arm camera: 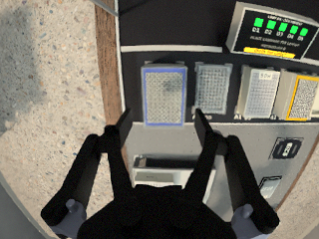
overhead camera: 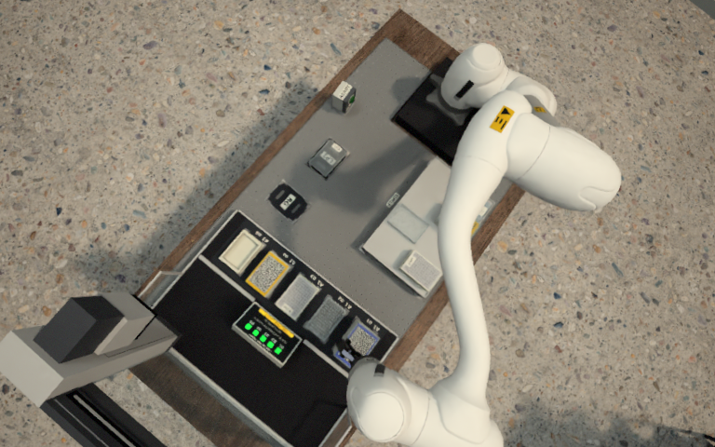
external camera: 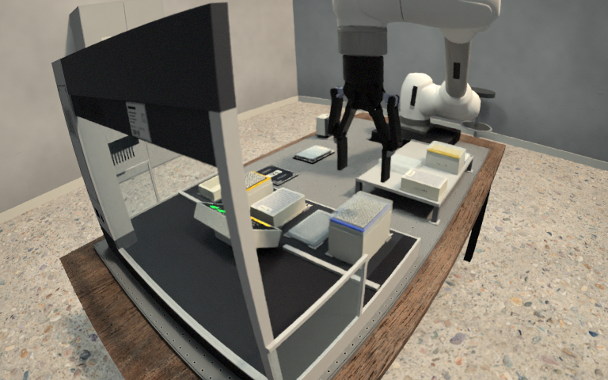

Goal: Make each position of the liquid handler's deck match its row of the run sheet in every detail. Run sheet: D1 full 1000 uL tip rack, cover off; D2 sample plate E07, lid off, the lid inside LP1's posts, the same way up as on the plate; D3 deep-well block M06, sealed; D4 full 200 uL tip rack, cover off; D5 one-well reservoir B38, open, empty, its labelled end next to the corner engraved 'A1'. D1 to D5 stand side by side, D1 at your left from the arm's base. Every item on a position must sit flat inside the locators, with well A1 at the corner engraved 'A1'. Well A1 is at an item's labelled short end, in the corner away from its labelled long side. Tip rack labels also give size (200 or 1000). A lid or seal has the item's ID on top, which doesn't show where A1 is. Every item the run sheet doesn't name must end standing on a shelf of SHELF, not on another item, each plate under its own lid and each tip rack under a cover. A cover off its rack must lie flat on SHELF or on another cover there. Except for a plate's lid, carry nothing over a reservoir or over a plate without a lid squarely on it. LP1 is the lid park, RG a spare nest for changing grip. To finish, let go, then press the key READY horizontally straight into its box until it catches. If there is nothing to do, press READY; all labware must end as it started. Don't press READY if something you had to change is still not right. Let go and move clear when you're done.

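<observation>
My gripper [external camera: 362,169] is open and empty, hanging high above the table between the shelf and the deck's right end. In the wrist view its fingertips frame the near edge of the blue-banded tip rack [arm camera: 163,96]. Along the deck stand that blue rack [external camera: 360,224], a flat clear plate [external camera: 309,228], a white deep-well block [external camera: 278,205], a yellow-banded tip rack [external camera: 255,180] and a cream one-well reservoir [overhead camera: 241,251]. A clear lid [external camera: 313,153] lies in the lid park. The READY box [overhead camera: 344,96] stands at the far table edge.
The low shelf carries a yellow-banded rack [external camera: 444,160], a white block [external camera: 423,184] and a flat clear cover [external camera: 400,161]. The black RG nest [overhead camera: 285,197] lies between lid park and deck. The handler's frame post [external camera: 237,192] and status panel [arm camera: 271,28] stand beyond the deck's row of labware, seen from the arm's base.
</observation>
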Tool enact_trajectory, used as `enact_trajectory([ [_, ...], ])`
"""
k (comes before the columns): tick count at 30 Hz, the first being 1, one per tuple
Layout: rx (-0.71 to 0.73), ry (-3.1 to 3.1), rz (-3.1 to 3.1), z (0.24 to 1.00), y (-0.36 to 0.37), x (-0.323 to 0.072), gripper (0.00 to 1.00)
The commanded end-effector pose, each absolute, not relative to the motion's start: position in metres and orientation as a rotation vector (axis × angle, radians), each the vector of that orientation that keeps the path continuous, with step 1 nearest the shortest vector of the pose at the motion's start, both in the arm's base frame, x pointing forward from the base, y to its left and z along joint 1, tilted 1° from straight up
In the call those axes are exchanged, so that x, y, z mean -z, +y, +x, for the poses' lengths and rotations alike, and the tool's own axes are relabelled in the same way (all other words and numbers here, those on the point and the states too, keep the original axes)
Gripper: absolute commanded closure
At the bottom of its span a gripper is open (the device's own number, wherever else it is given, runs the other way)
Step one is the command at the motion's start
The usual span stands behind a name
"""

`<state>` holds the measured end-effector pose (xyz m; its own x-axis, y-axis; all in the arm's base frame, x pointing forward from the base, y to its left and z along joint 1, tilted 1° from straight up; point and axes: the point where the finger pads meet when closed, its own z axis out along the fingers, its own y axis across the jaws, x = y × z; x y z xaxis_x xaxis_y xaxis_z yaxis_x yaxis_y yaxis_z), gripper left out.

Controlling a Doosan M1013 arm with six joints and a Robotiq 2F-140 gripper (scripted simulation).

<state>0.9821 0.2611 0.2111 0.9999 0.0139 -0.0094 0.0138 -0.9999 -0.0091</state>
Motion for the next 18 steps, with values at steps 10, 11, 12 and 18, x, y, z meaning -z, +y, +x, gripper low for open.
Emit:
enact_trajectory([
  [10, -0.012, -0.022, -3.131, 0.982, 0.261, -0.197, 0.33],
  [11, -0.012, -0.022, -3.131, 0.982, 0.261, -0.196, 0.33],
  [12, -0.012, -0.022, -3.131, 0.982, 0.261, -0.194, 0.33],
  [18, -0.012, -0.022, -3.131, 0.982, 0.261, -0.184, 0.33],
])
